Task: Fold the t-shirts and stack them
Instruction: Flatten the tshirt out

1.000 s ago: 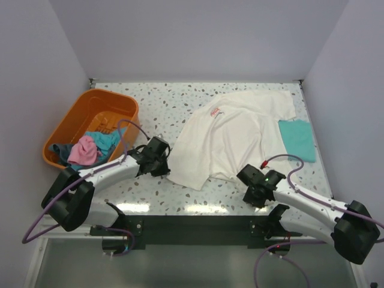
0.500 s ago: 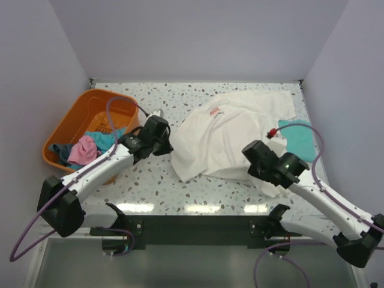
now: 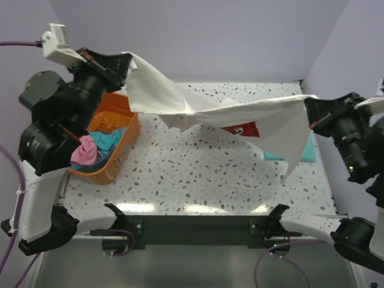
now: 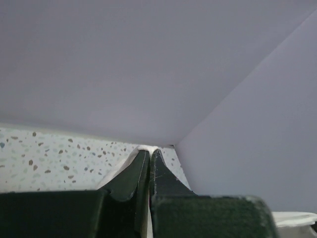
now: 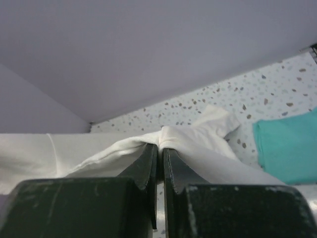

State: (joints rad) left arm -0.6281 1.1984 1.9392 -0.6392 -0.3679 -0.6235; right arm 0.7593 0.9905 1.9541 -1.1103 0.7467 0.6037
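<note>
The cream-white t-shirt (image 3: 240,114) hangs stretched in the air between both grippers, its red logo print (image 3: 240,129) facing the top camera. My left gripper (image 3: 125,60) is raised high at the upper left and shut on one edge of it; white cloth shows at its tips (image 4: 148,148). My right gripper (image 3: 309,111) is raised at the right and shut on the other edge (image 5: 159,141). The teal-green t-shirt (image 3: 303,150) lies folded on the table at the right, partly hidden by the hanging shirt; it also shows in the right wrist view (image 5: 287,148).
An orange basket (image 3: 117,153) stands at the left with pink and teal cloth (image 3: 90,150) inside, partly hidden by my left arm. Walls close the table at the back and both sides.
Both arms have risen steeply from the table, lifting the cream-white shirt off it and spreading it out between them. The teal-green shirt has stayed in place.
</note>
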